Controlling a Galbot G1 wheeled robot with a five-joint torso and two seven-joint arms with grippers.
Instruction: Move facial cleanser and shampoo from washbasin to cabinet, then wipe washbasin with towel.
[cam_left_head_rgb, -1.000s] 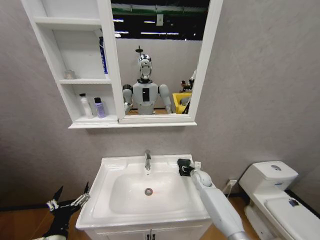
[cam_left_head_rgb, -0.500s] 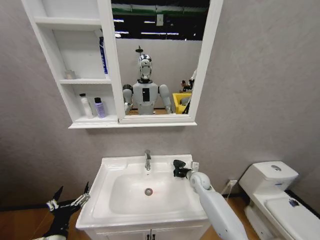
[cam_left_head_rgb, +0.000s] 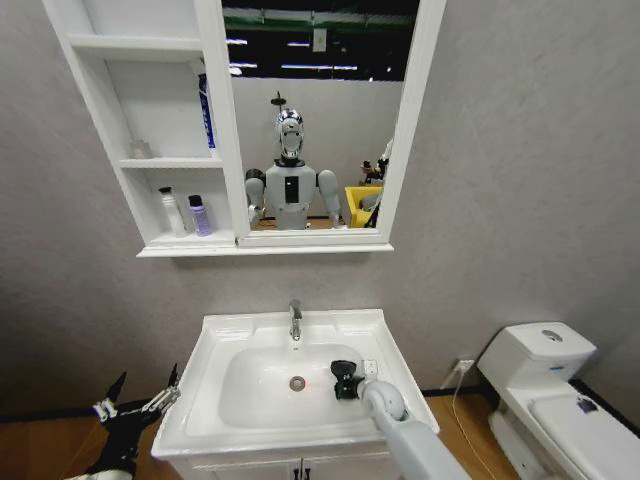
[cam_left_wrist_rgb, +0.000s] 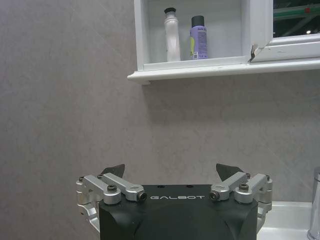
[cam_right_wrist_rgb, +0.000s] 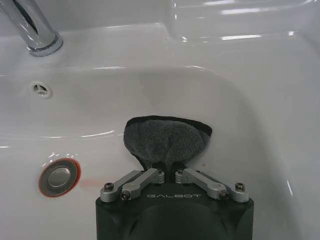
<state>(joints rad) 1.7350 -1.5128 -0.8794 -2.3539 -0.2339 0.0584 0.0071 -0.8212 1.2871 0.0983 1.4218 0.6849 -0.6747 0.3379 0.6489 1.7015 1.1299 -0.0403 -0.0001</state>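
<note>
Right gripper (cam_left_head_rgb: 343, 380), clamped on the dark grey towel (cam_right_wrist_rgb: 166, 141), has moved from the washbasin (cam_left_head_rgb: 395, 372) rim into the bowl, lower centre: wiping underway. 2 bottles (cam_left_head_rgb: 186, 213) occupy the cabinet (cam_left_head_rgb: 215, 120), upper left. Left gripper (cam_left_head_rgb: 140, 400), lower left, idles with fingers spread.

Right gripper (cam_left_head_rgb: 342, 380) in washbasin (cam_left_head_rgb: 225, 328) bowl, right of drain (cam_left_head_rgb: 297, 383), clamped on towel (cam_right_wrist_rgb: 166, 140) pressed to bowl's right slope. Bowl floor left of drain open. Tap (cam_left_head_rgb: 295, 320) stands at far rim centre, blocking far sweep there. Left gripper (cam_left_head_rgb: 140, 399) low, left of washbasin, fingers spread, wall ahead unobstructed. Cabinet (cam_left_head_rgb: 160, 130) bottom niche holds two bottles (cam_left_wrist_rgb: 171, 34) at its middle; free shelf either side. Toilet (cam_left_head_rgb: 550, 390) far right, well apart.
</note>
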